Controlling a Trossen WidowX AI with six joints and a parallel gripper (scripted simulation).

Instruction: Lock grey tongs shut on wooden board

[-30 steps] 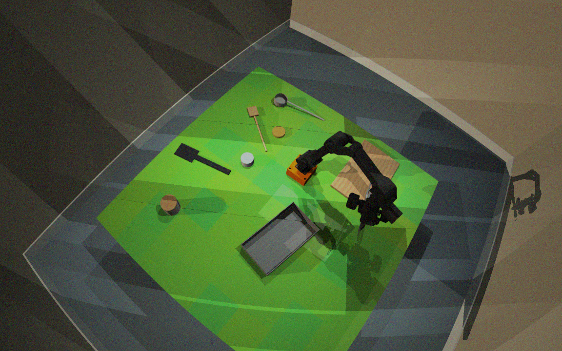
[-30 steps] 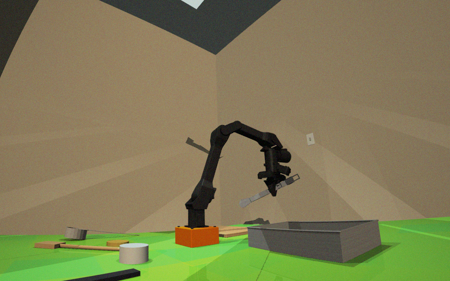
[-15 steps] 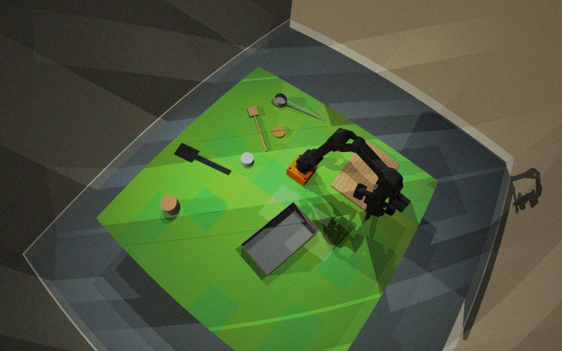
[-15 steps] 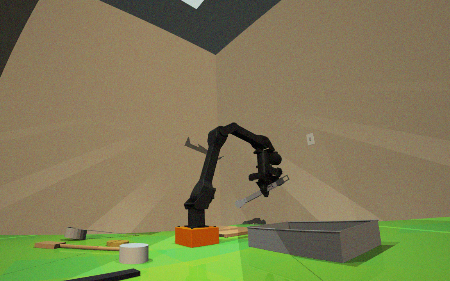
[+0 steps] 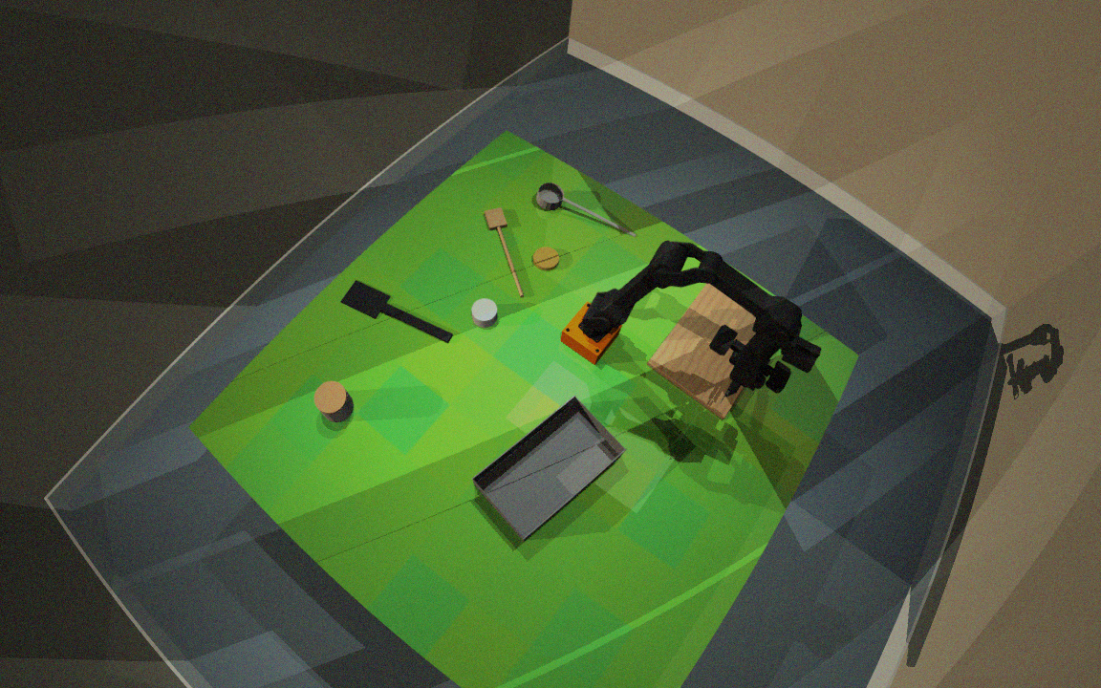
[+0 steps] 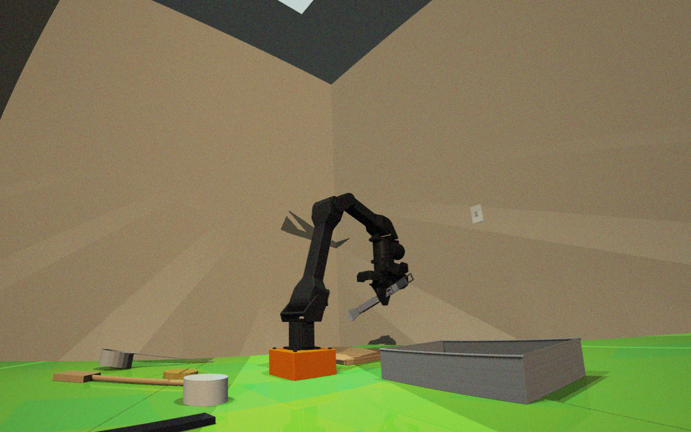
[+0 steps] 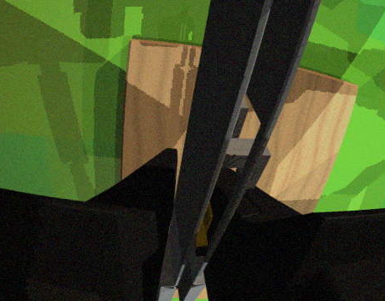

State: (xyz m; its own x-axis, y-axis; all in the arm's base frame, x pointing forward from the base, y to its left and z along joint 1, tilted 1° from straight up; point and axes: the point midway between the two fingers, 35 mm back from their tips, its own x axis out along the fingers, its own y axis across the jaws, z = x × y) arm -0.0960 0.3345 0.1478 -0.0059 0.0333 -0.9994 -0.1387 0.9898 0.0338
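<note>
The grey tongs hang in the air, tilted, with the scalloped tip end low on the left and the ringed hinge end higher on the right in the exterior view. My gripper is shut on the tongs. In the wrist view their two long arms run close together, with a narrow gap; whether the lock is engaged cannot be seen. The wooden board lies flat below the gripper. The tongs are mostly hidden by the arm in the top view. The roasting tin holds no tongs.
The orange arm base stands beside the board. Farther off are a ladle, a wooden spatula, a tan disc, a white cylinder, a black spatula and a tan-topped cylinder.
</note>
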